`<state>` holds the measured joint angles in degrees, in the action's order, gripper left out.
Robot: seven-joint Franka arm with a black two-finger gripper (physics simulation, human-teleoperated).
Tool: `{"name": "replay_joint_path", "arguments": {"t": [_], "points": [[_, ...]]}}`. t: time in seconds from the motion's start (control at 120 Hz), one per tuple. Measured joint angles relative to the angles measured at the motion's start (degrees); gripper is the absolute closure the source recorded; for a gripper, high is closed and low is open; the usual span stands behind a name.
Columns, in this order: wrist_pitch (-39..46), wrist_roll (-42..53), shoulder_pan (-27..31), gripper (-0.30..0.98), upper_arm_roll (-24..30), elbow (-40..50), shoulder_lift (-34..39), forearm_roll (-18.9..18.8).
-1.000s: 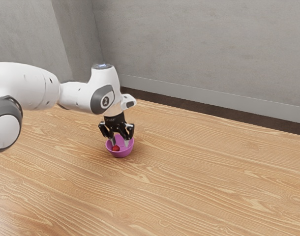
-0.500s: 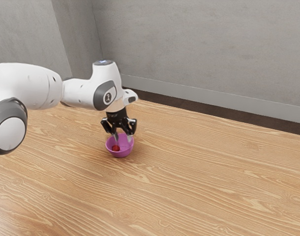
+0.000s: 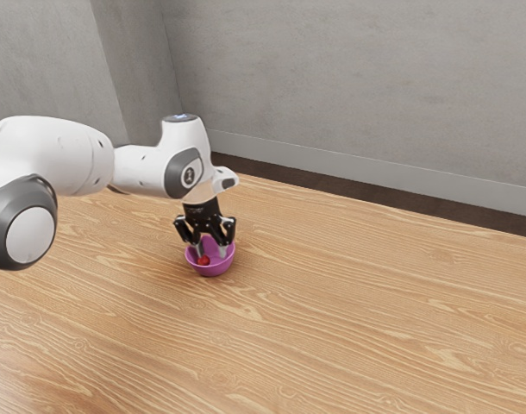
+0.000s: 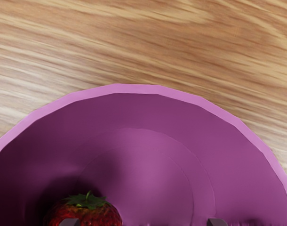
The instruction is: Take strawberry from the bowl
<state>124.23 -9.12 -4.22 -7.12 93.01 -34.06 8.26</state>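
Purple is the bowl (image 3: 213, 269) which we have under our tool (image 3: 210, 252), and it stands on the wooden desk (image 3: 349, 302). The tool is spread, its two fingertips reach down toward the inside of the bowl, and between them nothing is pinched. The strawberry (image 4: 99, 216) lies in the bowl, below the tool, but not under its middle: it sits close to one finger, the one at the exterior view's left, and well apart from the other finger. In the wrist view this nearer fingertip (image 4: 69, 222) covers a part of the red fruit; if it touches, we cannot tell. We judge that the grasp is being prepared, and that the tool should first be shifted toward the fruit, so that it comes between the fingers. If we go straight down from here, the near finger could press on top of the strawberry, and squeeze it or make it roll. If we close without centring, one finger would push the fruit along the curved wall, and it could slip out. The wall is also near, so a shift too wide may catch the rim and drag the whole bowl.
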Motion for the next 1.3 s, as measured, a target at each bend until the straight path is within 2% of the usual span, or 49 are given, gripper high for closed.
{"name": "replay_joint_path", "arguments": {"t": [0.158, 0.217, 0.467, 0.608, 0.95, 1.1, 1.183, 1.3], "points": [[0.1, 0.3, 0.0, 0.35, 0.0, 0.1, -0.7, 0.5], [0.2, 0.4, 0.0, 0.27, 0.0, 0.1, -1.1, 0.7], [0.2, 0.7, 0.1, 0.47, 0.0, 0.1, -1.4, 1.0], [0.1, 0.9, 0.4, 0.54, 0.0, 0.0, -1.3, 0.9], [-0.6, 0.6, 0.4, 0.63, -0.1, -1.0, 1.9, -0.1], [-0.9, 0.2, -4.2, 0.65, -0.2, -4.4, 4.1, -0.4], [-0.9, 0.0, -7.2, 0.66, 0.0, -7.1, 1.4, -0.3], [-0.6, -0.5, -8.2, 0.67, 1.3, -7.4, -3.8, 0.1]]}}
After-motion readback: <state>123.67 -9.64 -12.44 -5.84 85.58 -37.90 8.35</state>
